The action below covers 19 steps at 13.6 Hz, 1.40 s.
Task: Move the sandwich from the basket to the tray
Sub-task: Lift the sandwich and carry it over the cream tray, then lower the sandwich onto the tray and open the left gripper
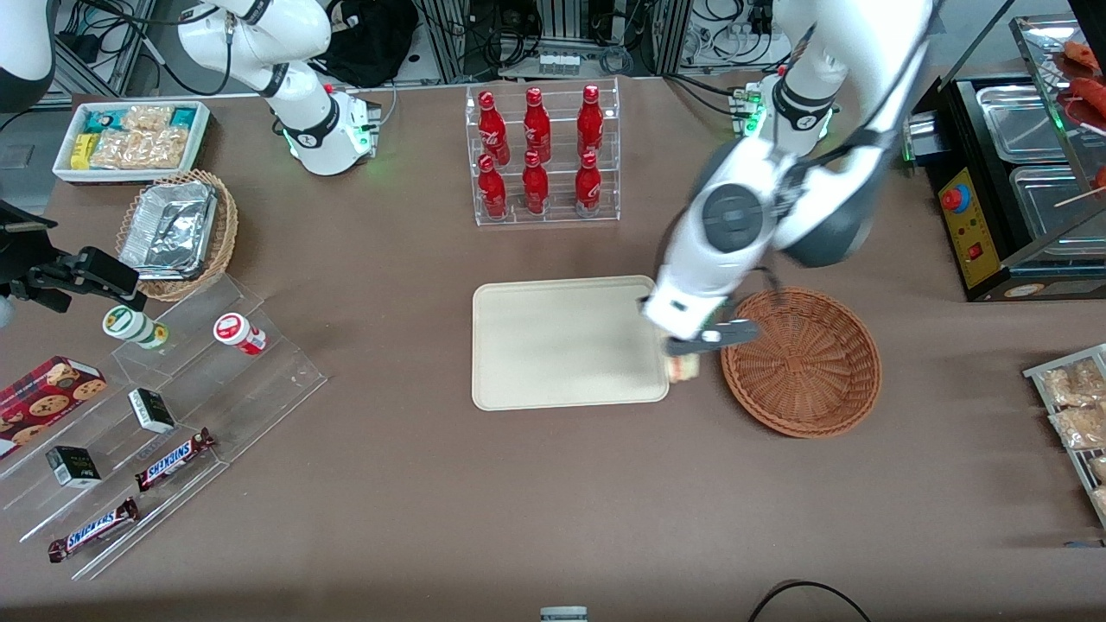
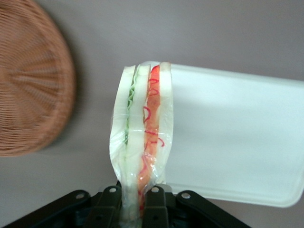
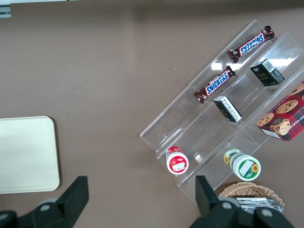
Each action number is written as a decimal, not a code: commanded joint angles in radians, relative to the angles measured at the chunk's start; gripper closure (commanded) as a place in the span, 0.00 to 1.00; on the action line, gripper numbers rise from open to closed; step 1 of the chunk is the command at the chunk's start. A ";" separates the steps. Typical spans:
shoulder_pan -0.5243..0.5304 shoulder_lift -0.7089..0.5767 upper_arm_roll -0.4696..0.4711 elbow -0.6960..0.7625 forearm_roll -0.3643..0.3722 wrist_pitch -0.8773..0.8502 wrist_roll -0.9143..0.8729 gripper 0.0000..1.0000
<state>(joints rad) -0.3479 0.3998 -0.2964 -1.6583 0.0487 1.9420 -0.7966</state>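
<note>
The sandwich [image 2: 142, 142] was held pinched by one end in the claw [image 2: 135, 202], wrapped in clear film, its long axis running straight out from the fingertips. It was carried above the desk [image 1: 553, 484], just at the tray's [image 1: 553, 345] edge nearest the basket [image 1: 821, 380], which lay empty beside it. The tray's bare middle lay sideways from the claw, toward the parked arm's end; a short carry that way was judged to remain.

Left arm bent at elbow, forearm angled down toward front camera. Gripper [image 1: 687, 352] pointing down, hanging above gap between tray [image 1: 553, 380] and basket [image 1: 812, 406]. Fingers [image 2: 154, 206] clamped on sandwich [image 2: 142, 133].
</note>
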 commanded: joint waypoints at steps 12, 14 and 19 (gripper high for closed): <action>-0.224 0.295 0.023 0.089 0.129 0.259 -0.134 0.91; -0.226 0.301 0.023 0.089 0.129 0.261 -0.164 0.90; -0.230 0.292 0.023 0.087 0.128 0.258 -0.167 0.00</action>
<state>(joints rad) -0.5604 0.6969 -0.2865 -1.5889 0.1578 2.2041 -0.9316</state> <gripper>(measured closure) 0.590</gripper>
